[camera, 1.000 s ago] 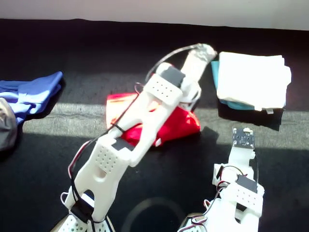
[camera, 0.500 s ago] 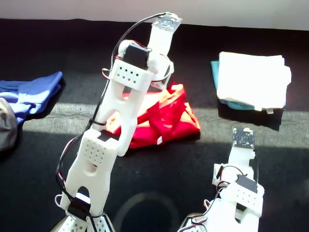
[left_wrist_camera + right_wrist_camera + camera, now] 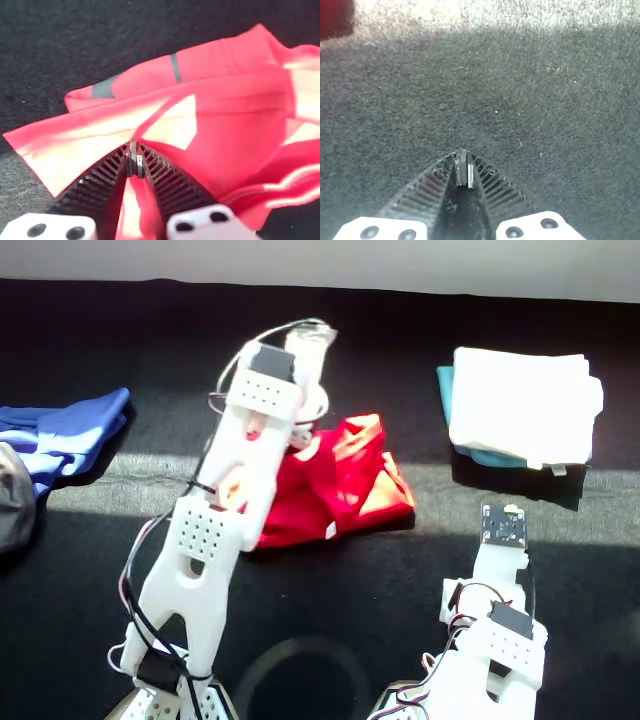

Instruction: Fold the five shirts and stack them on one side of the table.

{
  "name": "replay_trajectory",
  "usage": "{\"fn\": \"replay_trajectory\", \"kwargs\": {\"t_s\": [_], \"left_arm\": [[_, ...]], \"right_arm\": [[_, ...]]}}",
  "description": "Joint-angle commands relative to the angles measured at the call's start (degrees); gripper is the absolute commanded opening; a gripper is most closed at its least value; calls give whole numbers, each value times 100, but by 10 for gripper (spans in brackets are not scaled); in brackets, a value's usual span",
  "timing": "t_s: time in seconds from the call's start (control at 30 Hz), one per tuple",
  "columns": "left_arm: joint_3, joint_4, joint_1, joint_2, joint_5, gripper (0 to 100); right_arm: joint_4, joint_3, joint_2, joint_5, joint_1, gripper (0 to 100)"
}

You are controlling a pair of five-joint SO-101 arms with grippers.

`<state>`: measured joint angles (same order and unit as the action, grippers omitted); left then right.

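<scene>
Extending from its base at 7 o'clock toward the table's middle, the left arm, white perforated plastic [image 3: 230, 500], slants over one edge of the crumpled red knit shirt [image 3: 345, 480].

- Left gripper [image 3: 133, 161]: black ribbed fingers, tips pressed together on nothing, above the red shirt. The cloth is smooth and thin, with grey marks near one hem.
- Red shirt: lies bunched in loose ridges at the centre of the black felt-like table cover [image 3: 120, 340], partly in a band of sunlight.
- Right arm, white plastic [image 3: 500, 630]: low at 5 o'clock, folded back, well apart from the shirts.
- Right gripper [image 3: 464, 167]: ribbed fingers closed tip to tip on nothing, above bare, speckled, fuzzy cover.
- Folded white shirt [image 3: 520, 405]: a flat rectangle at 2 o'clock, resting on a folded teal shirt [image 3: 445, 390] whose edge juts out beside it.
- Rumpled blue shirt [image 3: 60, 430]: at 9 o'clock, unfolded, soft folds.
- Grey cloth [image 3: 12, 500]: at the 9 o'clock edge, just beside the blue shirt.
</scene>
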<state>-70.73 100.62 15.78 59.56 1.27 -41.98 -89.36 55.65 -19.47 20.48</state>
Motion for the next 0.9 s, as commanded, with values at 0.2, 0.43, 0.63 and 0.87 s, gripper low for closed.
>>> {"fn": "replay_trajectory", "kwargs": {"t_s": [0.2,0.43,0.63,0.87], "left_arm": [[716,70,1560,-1024,-62,13],[1516,70,1912,-1675,-281,13],[1543,53,1376,-2879,-290,13],[1560,0,-347,-2536,-290,14]], "right_arm": [[145,-110,13,53,57,6],[154,-110,13,53,84,6],[154,-110,13,53,84,6],[154,-110,13,53,66,6]]}}
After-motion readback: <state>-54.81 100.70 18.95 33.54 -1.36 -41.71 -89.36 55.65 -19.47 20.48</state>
